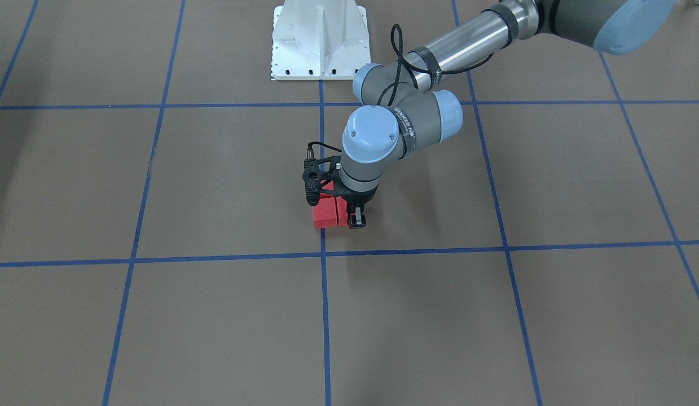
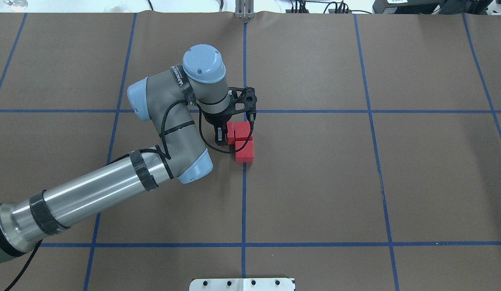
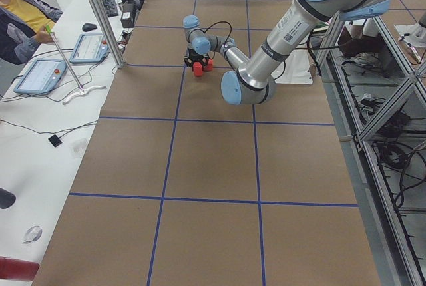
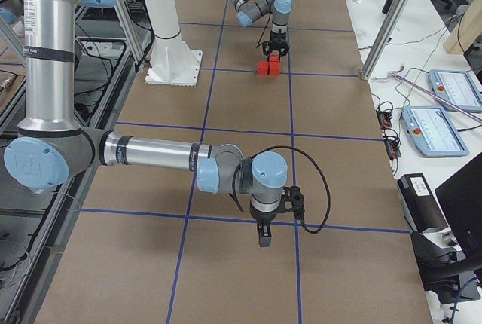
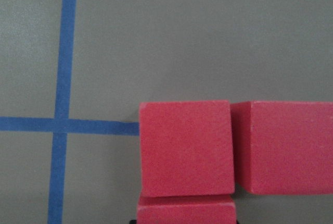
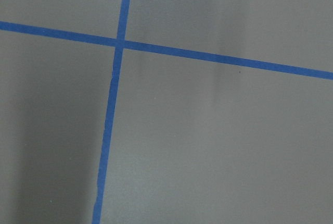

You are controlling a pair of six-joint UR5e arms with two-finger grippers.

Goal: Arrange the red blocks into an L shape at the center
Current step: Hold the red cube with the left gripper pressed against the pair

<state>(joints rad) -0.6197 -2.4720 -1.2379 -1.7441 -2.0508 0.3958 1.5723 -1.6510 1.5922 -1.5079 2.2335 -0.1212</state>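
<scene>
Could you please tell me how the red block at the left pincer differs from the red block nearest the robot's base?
The pincer block is partly hidden by the left pincer; the near block lies apart from it. The pincer block lies to the robot's left of the blue line; the near block sits on it. Both are plain red cubes of like size, each flanking the corner block, forming an L.
</scene>
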